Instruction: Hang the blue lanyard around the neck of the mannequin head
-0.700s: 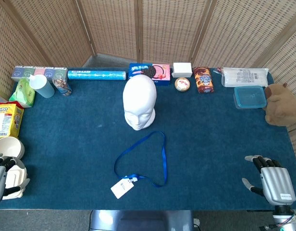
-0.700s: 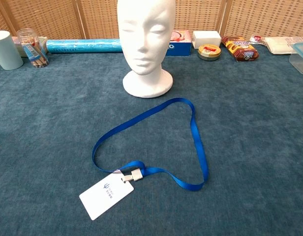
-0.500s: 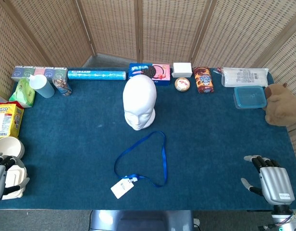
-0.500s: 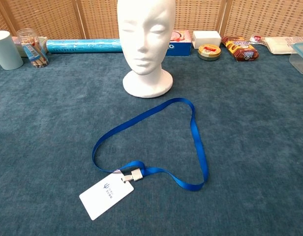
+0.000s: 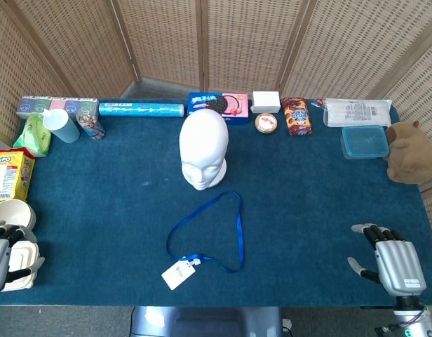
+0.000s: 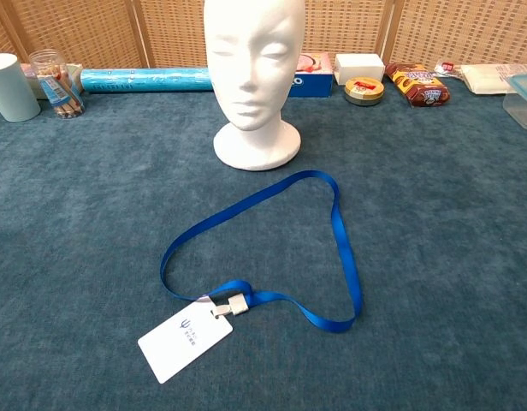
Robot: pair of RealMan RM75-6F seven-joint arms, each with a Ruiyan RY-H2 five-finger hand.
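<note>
Blue lanyard [image 5: 205, 232] lies untouched mid-table before the mannequin head [image 5: 203, 147]; both empty, spread hands, left hand [image 5: 2, 256] and right hand [image 5: 391, 260], wait at the near corners, reach pending.

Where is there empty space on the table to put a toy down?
Bare cloth lies left of the head and lanyard, over to the yellow box. More lies right of them, between the blue tub and the right hand. The back edge is crowded with boxes, from the roll to the packet.
</note>
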